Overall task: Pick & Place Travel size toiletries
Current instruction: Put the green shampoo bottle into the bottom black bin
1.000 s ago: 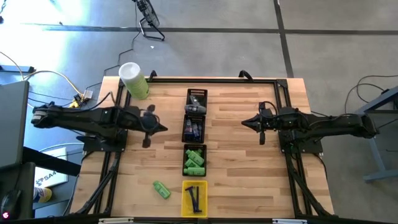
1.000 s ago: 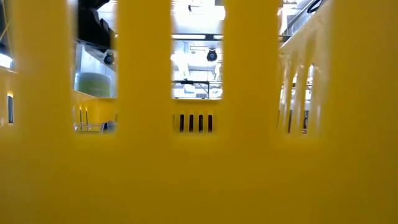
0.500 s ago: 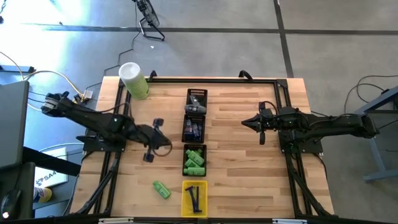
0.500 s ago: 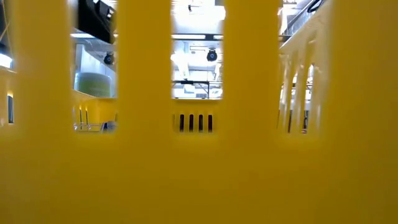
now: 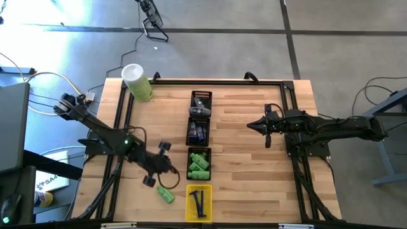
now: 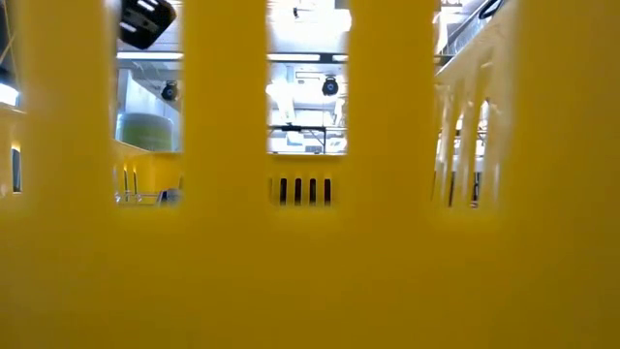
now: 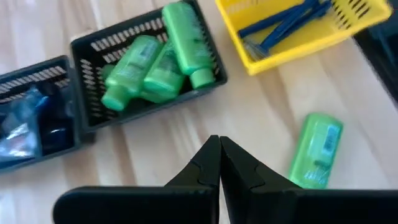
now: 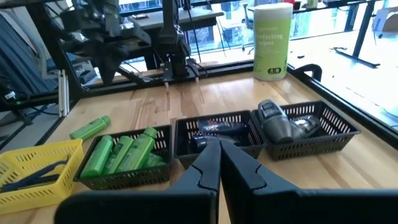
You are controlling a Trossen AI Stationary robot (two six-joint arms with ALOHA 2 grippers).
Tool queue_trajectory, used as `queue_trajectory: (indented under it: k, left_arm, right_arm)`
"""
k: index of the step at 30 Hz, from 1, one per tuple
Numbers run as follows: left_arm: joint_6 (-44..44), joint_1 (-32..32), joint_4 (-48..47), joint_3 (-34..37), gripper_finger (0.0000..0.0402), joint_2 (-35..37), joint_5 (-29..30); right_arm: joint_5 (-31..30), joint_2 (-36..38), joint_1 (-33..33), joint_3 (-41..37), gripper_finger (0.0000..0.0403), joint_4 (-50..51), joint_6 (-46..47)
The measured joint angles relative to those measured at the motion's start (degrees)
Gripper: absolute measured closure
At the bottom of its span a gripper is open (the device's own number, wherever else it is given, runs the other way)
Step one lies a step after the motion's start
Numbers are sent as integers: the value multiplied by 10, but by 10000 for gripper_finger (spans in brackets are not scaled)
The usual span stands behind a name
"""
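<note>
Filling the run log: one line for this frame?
left gripper: jaws shut, empty, above loose green bottle | right gripper: jaws shut, waiting right of trays | green bottle tray: at least four bottles

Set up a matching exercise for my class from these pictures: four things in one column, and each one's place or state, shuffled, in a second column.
Things
1. loose green bottle
2. yellow tray
3. left gripper
4. pale-green cylinder

Places or states
A. stands at a table corner
B. shut, above the wood near the loose bottle
C. lies on bare wood
D. holds dark sticks

Pairs: 1-C, 2-D, 3-B, 4-A
</note>
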State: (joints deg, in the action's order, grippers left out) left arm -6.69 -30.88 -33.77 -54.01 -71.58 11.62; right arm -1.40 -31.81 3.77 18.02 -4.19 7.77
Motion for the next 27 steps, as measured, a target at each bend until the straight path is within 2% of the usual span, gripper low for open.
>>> queue_trajectory:
  k: [6,15,18,21,24,27]
  left_arm:
    - [-55,-33,-19,-33,401,-49,1]
    - [-97,-74,-47,-88,401,-117,-44]
    - [-144,-74,-50,-91,401,-126,-78]
    - [-195,-74,-55,-91,401,-132,-88]
    - [-227,-74,-57,-91,387,-142,-89]
    - [-243,-74,-56,-91,354,-151,-89]
  right_arm:
    - [1,0,0,0,401,-2,-1]
    - [2,-11,0,0,401,5,-1]
    - [2,-16,0,0,401,5,-1]
    - [2,-21,0,0,401,5,-1]
    - [2,-24,0,0,401,7,-1]
    - [1,-29,0,0,401,5,-1]
